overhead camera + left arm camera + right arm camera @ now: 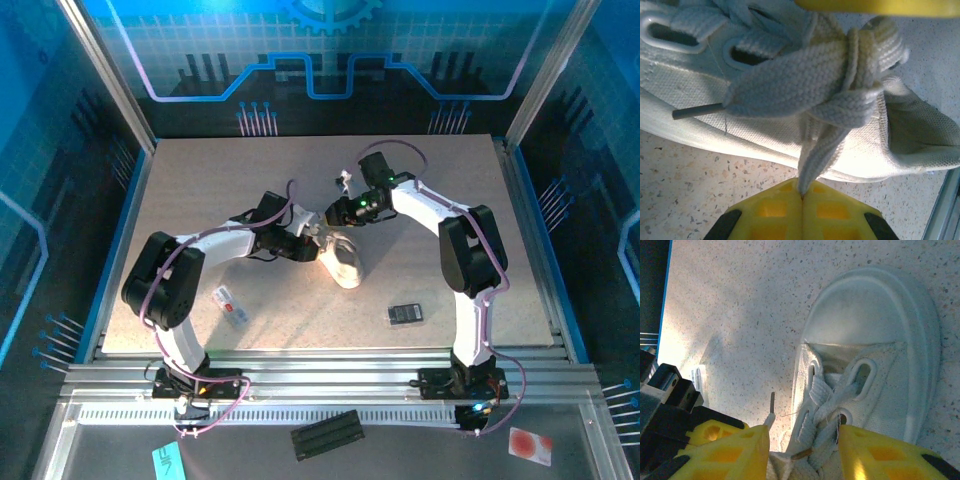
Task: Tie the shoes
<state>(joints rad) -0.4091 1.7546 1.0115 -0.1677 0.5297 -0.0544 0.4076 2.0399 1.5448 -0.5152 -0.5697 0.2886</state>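
Mid-table, sneaker (345,262), L tool (801,192) pinching lace (815,150), R tool (802,440) spread astride knot (862,55)

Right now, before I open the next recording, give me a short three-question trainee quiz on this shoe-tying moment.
1. True or false: the left hand is shut on a pale woven lace of the small cream canvas low-top sneaker.
2. Which lies nearest the right arm's base? A) the small black rectangular device B) the flat white-and-red packet C) the sneaker.
3. Fill in: the right hand's yellow fingers stand ___, with the laces between them.
Key: 1 true; 2 A; 3 apart.
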